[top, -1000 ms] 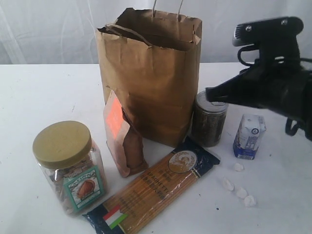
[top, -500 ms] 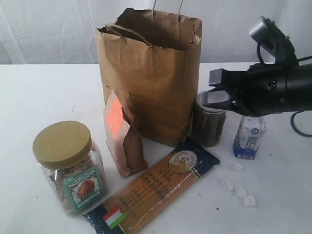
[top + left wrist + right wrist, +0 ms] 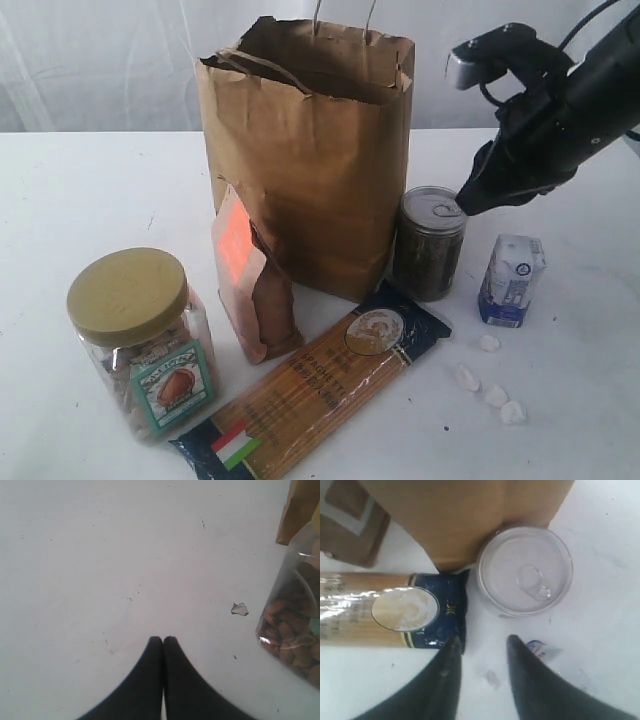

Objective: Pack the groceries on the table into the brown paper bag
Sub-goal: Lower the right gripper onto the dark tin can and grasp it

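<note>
Right gripper, jaws parted and empty, hangs over the tin beside the bag. The left gripper shows only in its wrist view, jaws clenched above open bench.

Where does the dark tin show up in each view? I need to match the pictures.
Exterior: the tin stands upright at right of centre, beside the base of the bag.
Left wrist: not in it.
Right wrist: the tin is seen from above, close to the bag's base.
Shared landmark: the blue end of the spaghetti pack, next to the tin in the exterior and right wrist views.
</note>
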Motion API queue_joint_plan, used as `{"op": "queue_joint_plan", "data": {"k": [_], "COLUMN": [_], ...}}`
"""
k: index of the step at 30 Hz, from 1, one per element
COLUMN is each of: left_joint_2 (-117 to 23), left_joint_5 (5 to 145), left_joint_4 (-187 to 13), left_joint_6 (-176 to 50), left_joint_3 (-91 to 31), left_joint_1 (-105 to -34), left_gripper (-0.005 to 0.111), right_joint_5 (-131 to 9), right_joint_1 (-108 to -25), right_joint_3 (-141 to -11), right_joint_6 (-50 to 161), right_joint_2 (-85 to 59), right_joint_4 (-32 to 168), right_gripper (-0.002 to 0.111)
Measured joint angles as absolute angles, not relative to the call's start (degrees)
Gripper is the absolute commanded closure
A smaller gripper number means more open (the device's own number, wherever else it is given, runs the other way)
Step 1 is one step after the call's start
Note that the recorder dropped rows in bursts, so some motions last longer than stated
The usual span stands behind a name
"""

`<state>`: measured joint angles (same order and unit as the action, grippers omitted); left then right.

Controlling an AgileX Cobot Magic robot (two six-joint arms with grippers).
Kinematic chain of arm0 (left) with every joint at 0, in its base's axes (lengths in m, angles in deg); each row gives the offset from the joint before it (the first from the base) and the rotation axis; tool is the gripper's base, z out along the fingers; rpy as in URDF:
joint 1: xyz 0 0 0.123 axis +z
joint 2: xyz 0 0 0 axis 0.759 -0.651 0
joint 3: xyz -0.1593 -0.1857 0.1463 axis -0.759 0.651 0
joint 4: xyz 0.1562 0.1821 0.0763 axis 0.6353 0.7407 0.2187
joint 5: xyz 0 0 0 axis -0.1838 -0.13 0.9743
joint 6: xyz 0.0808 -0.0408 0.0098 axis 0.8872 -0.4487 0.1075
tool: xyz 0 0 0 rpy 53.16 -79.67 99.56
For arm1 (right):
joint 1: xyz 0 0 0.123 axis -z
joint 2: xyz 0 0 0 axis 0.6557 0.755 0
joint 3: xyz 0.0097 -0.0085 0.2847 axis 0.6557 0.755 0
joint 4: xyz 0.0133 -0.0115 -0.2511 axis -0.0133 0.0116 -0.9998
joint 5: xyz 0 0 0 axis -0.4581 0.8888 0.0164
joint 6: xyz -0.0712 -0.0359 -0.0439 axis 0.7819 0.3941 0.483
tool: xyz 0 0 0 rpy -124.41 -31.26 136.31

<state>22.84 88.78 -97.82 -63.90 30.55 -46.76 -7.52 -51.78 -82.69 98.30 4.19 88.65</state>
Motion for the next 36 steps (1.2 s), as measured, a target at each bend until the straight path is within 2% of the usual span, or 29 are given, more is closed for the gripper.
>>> {"op": "queue_joint_plan", "data": {"k": [2, 3, 4, 6, 16, 30, 36], "left_joint_2": [22.8, 22.8, 22.8, 22.8, 22.8, 22.8, 22.8], "left_joint_5": [88.8, 88.8, 88.8, 88.8, 88.8, 88.8, 88.8], "left_joint_4": [-97.8, -97.8, -97.8, -97.8, -97.8, -97.8, -97.8], "left_joint_6": [-63.9, -63.9, -63.9, -63.9, -63.9, -63.9, -63.9], "left_joint_3": [30.6, 30.6, 30.6, 30.6, 30.6, 30.6, 30.6], "left_joint_1": [-46.8, -46.8, -46.8, -46.8, -46.8, -46.8, -46.8], "left_gripper": [0.107, 0.107, 0.107, 0.107, 0.107, 0.107, 0.107], "right_joint_5": [-7.4, -7.4, -7.5, -8.1, -8.4, -2.4, -6.4], "right_joint_1": [-51.9, -51.9, -51.9, -51.9, -51.9, -51.9, -51.9], "right_joint_3": [-82.7, -82.7, -82.7, -82.7, -82.7, -82.7, -84.2], "right_joint_6": [98.8, 98.8, 98.8, 98.8, 98.8, 83.2, 80.2], "right_joint_2": [4.6, 4.6, 4.6, 4.6, 4.6, 4.6, 4.9], "right_joint_4": [86.7, 86.1, 85.9, 85.8, 86.2, 86.2, 86.2], "right_gripper": [0.029, 0.022, 0.015, 0.008, 0.008, 0.008, 0.008]}}
